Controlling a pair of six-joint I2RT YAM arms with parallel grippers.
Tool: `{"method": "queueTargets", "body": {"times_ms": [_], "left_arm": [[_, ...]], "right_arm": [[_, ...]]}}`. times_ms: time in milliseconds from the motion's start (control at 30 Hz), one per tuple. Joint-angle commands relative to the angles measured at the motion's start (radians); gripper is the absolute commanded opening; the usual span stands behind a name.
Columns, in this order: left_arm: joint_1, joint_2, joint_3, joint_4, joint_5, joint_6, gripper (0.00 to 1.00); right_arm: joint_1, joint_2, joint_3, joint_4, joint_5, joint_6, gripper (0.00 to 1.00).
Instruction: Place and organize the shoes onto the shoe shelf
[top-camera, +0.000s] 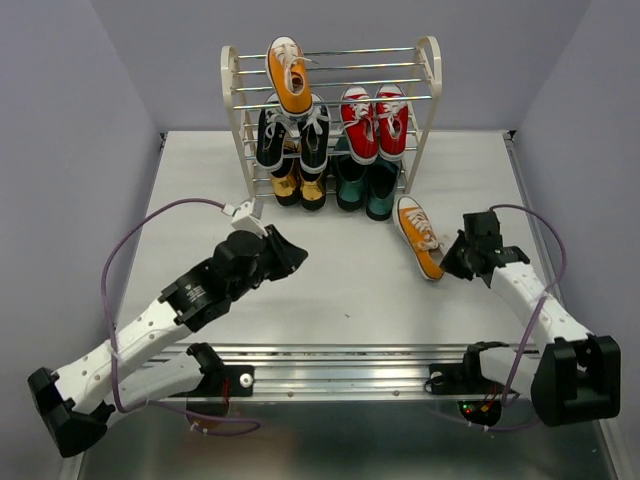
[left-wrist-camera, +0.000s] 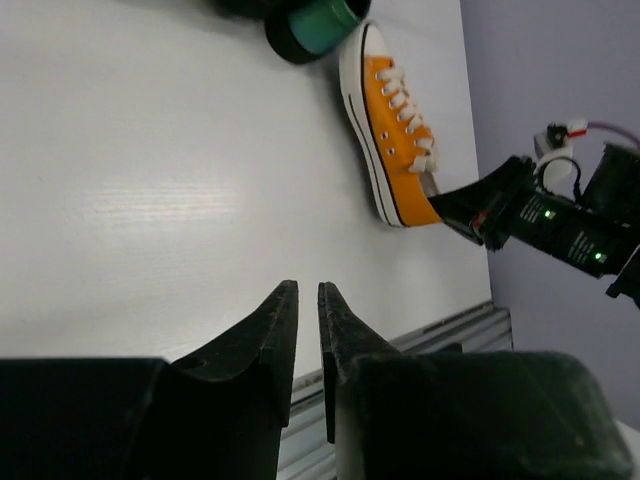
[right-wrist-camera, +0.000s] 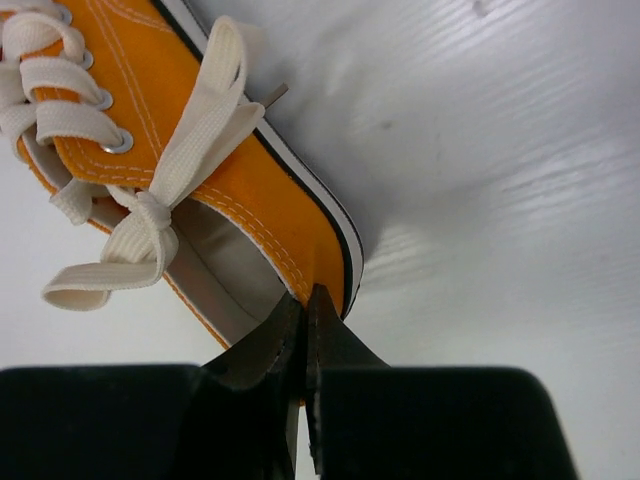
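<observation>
An orange shoe lies on the table in front of the shoe shelf, toe towards the rack. My right gripper is shut on its heel rim; in the right wrist view the gripper pinches the back edge of the orange shoe. A second orange shoe rests on the top tier. Two black shoes and two red shoes sit on the middle tier. My left gripper hovers over the table's middle; its jaws stand a narrow slit apart, holding nothing. The left wrist view shows the orange shoe.
A glossy gold pair and a glossy dark green pair stand at the bottom of the rack. Purple cables loop beside both arms. A metal rail runs along the near table edge. Grey walls close in left and right.
</observation>
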Motion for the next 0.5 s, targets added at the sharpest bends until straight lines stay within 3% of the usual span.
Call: {"method": "queueTargets", "body": {"times_ms": [0,167,467], "left_arm": [[-0.104,0.095,-0.039,0.08,-0.013,-0.041,0.26],[-0.129,0.112,-0.132,0.126,0.007,-0.103,0.27],[-0.135,0.079,-0.155,0.144,-0.01,-0.158,0.31]], "right_arm": [[0.101,-0.178,0.012,-0.002,-0.054,0.101,0.01],[0.179,-0.286,-0.013,-0.043,-0.048,0.19,0.01],[0.346,-0.275,-0.088,-0.002,-0.017,0.262,0.01]]}}
